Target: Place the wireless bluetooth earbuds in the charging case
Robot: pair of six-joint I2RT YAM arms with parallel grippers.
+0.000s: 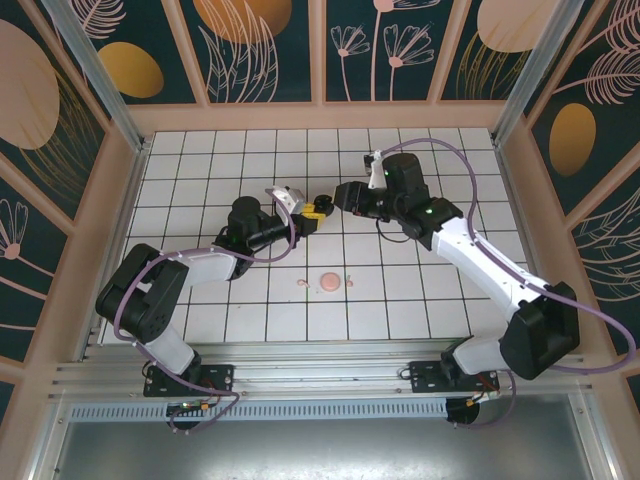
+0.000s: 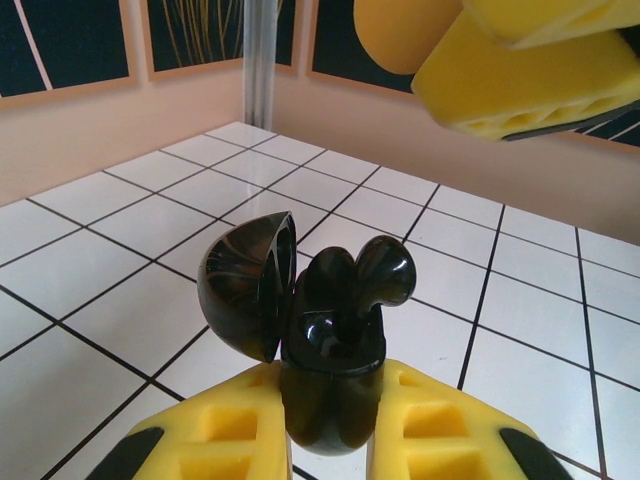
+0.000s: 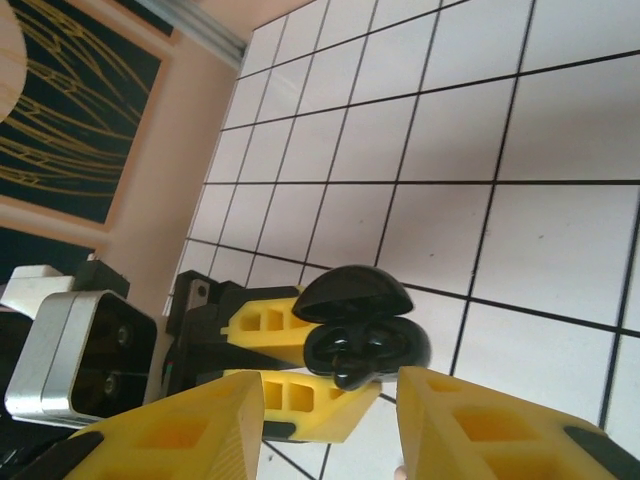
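left end effector (image 2: 334,425) grips 1 case (image 2: 335,335) | right end effector (image 3: 330,425) parted | earbuds (image 2: 385,275): maybe 2

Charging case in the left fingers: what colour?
The charging case is glossy black; best in the left wrist view.

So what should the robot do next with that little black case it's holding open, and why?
Probably the right gripper, open close by, should press the black earbud down. It seems to stand proud of the charging case, which the left gripper clamps with its lid open.
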